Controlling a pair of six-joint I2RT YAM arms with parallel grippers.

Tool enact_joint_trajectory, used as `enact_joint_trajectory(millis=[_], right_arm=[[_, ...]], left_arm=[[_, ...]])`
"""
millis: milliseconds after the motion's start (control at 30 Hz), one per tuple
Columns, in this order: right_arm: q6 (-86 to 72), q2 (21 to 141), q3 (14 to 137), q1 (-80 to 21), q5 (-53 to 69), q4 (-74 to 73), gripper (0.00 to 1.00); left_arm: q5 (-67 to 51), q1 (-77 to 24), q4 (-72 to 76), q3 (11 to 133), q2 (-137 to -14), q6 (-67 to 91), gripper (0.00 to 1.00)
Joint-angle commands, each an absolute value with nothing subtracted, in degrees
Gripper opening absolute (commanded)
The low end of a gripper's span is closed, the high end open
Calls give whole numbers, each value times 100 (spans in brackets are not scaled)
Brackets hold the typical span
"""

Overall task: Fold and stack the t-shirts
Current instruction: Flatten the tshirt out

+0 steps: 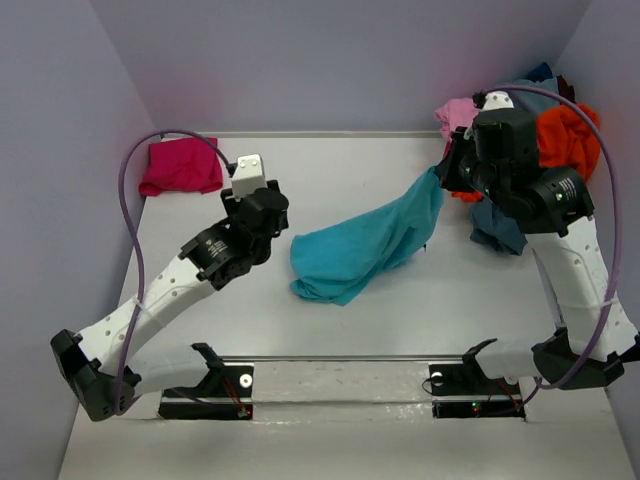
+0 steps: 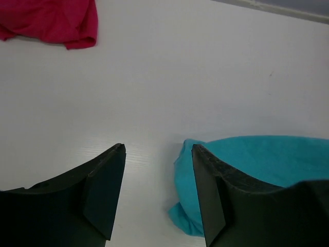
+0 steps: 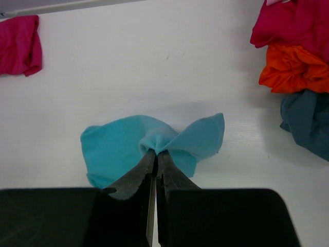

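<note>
A turquoise t-shirt (image 1: 360, 245) hangs from my right gripper (image 1: 445, 172), its lower part bunched on the table. In the right wrist view my right gripper (image 3: 157, 152) is shut on a pinch of the turquoise t-shirt (image 3: 118, 144). My left gripper (image 1: 268, 215) is open and empty just left of the shirt's low end; in the left wrist view the left gripper (image 2: 158, 149) has the turquoise t-shirt (image 2: 247, 159) beside its right finger. A magenta-pink t-shirt (image 1: 180, 166) lies folded at the back left, and it also shows in the left wrist view (image 2: 51, 20).
A pile of t-shirts sits at the back right: light pink (image 1: 457, 113), orange (image 1: 566, 135), dusty blue (image 1: 497, 228). In the right wrist view crimson (image 3: 293, 23), orange (image 3: 293, 69) and dusty blue (image 3: 308, 121) cloth lie to the right. Walls enclose the table.
</note>
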State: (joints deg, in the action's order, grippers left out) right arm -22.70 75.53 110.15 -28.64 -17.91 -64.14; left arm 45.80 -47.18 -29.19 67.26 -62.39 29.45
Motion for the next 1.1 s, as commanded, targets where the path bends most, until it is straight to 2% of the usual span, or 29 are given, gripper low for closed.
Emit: enact_joint_trajectory(millis=[0,67,267,633,833,1067], right_arm=[[-2101,7629,11004,-2909,-1714,-5871,7],[-2066,7751,10890,-2909,-1670,-5731,7],[-2030,8033,10793,-2909,-1556,-5546,7],[-2136,8262,10442,-2909,-1389,-5291,7],[-2215,8271,10239,-2909,-1248,-5150,7],[-2197,8235,10187,-2909,-1283,-5124,7]], left_arm=[[3230,-4676,-1944,6513,-6477,2218,66],[1878,-4676,-1854,6373,-6696,2048,67],[1206,-4825,-2065,5907,-6803,2250,66],[791,-5492,-2795,4747,-6047,3014,66],[703,-6064,-2997,5194,-6969,3024,66],[527,-6064,-2769,5466,-7786,2681,66]])
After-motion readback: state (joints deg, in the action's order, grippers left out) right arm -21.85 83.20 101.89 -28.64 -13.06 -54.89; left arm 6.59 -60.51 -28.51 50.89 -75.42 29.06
